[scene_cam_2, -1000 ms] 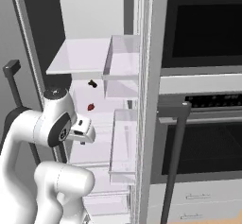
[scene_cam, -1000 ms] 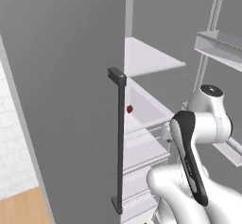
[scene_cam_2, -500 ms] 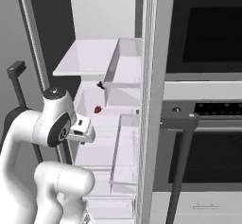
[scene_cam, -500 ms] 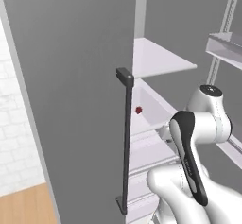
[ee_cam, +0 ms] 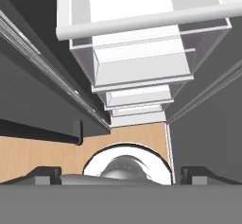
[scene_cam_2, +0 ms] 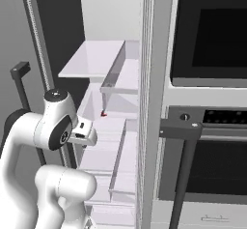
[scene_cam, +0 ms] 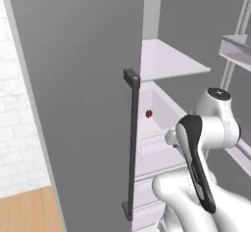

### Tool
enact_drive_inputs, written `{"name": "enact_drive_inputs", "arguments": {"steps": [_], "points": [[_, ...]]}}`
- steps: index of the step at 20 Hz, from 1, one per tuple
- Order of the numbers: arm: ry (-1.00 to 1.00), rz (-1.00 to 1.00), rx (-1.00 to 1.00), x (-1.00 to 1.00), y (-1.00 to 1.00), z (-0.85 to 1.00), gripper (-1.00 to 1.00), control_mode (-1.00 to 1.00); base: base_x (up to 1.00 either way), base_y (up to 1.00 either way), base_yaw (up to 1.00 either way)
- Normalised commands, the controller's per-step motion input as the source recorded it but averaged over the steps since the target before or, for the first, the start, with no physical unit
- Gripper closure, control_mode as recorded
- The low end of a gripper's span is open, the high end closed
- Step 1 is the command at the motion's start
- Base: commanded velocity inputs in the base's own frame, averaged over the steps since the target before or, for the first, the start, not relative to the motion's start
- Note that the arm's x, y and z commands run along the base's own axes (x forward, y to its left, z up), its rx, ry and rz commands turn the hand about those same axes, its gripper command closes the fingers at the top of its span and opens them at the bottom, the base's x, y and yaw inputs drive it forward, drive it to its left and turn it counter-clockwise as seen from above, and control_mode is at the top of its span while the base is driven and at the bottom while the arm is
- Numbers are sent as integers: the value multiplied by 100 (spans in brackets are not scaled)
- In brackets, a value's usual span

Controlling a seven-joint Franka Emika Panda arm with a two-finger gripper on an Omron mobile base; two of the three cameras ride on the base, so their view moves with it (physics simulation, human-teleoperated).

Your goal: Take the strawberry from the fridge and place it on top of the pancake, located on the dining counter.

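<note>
Strawberry [scene_cam: 149, 113] sits on a white fridge shelf [scene_cam: 162, 121] beyond the claw [ee_cam: 121, 173], farther inside the open fridge [scene_cam_2: 103, 85] and untouched. That claw is spread wide with nothing between its tips, pointing down past the stacked clear drawers [ee_cam: 142, 62] toward the wooden floor [ee_cam: 42, 152]. To the claw's left stands the grey fridge door [scene_cam: 83, 79] with its dark bar handle [scene_cam: 131, 148]; to its right, a built-in oven [scene_cam_2: 212, 141].
</note>
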Motion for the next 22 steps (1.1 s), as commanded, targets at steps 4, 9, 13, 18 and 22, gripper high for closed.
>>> {"name": "enact_drive_inputs", "arguments": {"steps": [4, 9, 13, 18, 22], "points": [[0, 0, 0, 0, 0, 0, -100, 100, 0, -34, 12], [0, 0, 0, 0, 0, 0, -100, 100, 0, -36, 8], [0, 0, 0, 0, 0, 0, -100, 100, 0, -4, 0], [0, 0, 0, 0, 0, 0, -100, 100, 0, 0, 0], [0, 0, 0, 0, 0, 0, -100, 100, 0, 0, 0]]}}
